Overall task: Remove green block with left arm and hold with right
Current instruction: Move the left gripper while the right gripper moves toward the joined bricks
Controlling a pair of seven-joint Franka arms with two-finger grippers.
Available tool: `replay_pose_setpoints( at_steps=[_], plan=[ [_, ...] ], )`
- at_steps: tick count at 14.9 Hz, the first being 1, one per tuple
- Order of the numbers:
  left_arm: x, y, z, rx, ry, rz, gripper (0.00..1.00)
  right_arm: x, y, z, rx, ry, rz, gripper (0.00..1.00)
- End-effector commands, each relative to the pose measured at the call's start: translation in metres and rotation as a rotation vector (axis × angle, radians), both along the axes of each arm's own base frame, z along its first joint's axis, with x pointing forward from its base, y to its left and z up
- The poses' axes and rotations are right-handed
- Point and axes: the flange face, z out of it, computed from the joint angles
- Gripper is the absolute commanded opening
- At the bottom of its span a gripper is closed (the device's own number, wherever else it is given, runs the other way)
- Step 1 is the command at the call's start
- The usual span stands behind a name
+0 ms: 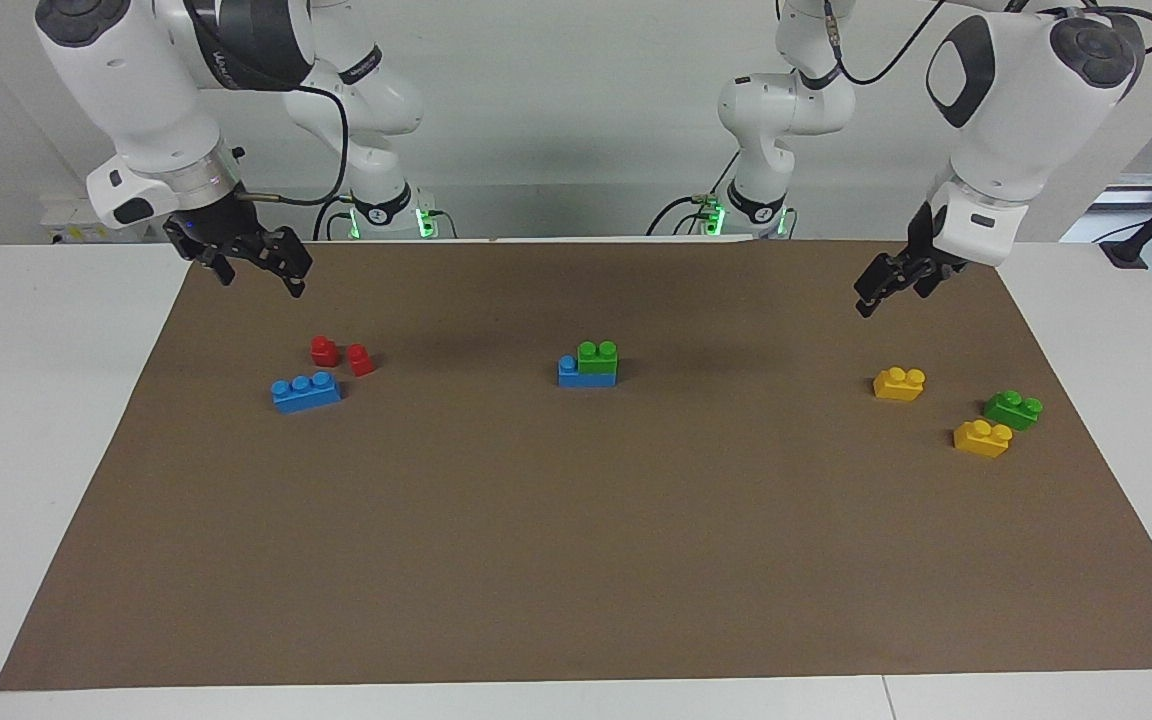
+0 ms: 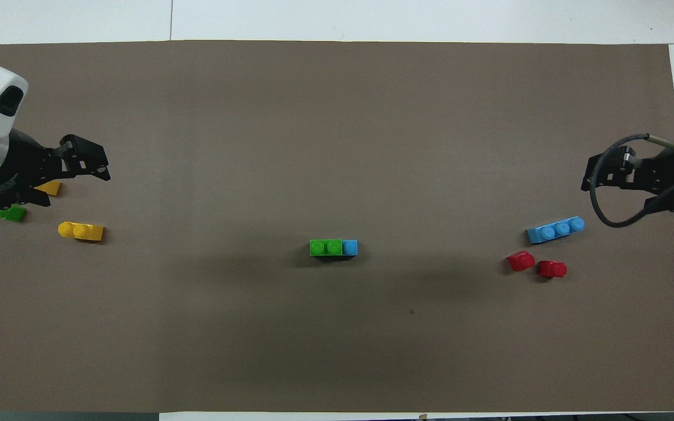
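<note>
Left claw [image 2: 74,166] open, partly hiding a yellow brick [image 2: 50,187], right claw [image 1: 256,262] open, green block [image 1: 598,357] atop blue brick [image 1: 570,371].

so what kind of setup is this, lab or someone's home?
Most likely a robotics lab bench: two white Franka arms mounted at one table edge, a brown mat as the workspace, and toy bricks laid out as test props, such as the green block stacked on a blue brick mid-mat.

A brown mat [image 1: 576,560] covers most of a white table [image 1: 36,420], with a plain pale wall [image 1: 576,100] at the robots' end and soft, even light casting faint shadows mid-mat.
</note>
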Motion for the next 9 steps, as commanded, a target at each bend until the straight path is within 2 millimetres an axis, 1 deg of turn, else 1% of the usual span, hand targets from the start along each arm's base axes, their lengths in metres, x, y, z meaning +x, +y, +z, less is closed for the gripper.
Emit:
replay_pose_setpoints(
  at_steps=[1,3,4,5,6,7,8,9],
  plan=[
    [-0.026,-0.026,-0.008,0.003,0.031,0.146,1.00,0.002,0.008,-0.014,0.069,0.017,-0.345,0.99],
    [-0.037,-0.044,-0.015,0.017,0.039,0.280,1.00,0.003,0.016,-0.027,0.127,0.079,-0.564,0.99],
    [-0.042,-0.055,-0.017,0.020,0.035,0.346,1.00,0.000,0.025,-0.036,0.137,0.117,-0.624,0.99],
    [-0.048,-0.067,-0.022,0.026,0.034,0.440,1.00,-0.002,0.039,-0.045,0.150,0.151,-0.684,0.99],
    [-0.052,-0.081,-0.025,0.022,0.015,0.551,1.00,-0.002,0.047,-0.058,0.178,0.177,-0.765,0.99],
    [-0.057,-0.095,-0.028,0.014,-0.002,0.642,1.00,-0.002,0.055,-0.066,0.218,0.208,-0.839,0.99],
    [-0.063,-0.108,-0.032,0.006,-0.013,0.731,1.00,-0.003,0.062,-0.073,0.254,0.245,-0.903,0.99],
    [-0.070,-0.122,-0.035,-0.004,-0.023,0.805,1.00,-0.003,0.065,-0.077,0.286,0.263,-0.959,0.99]
  ],
)
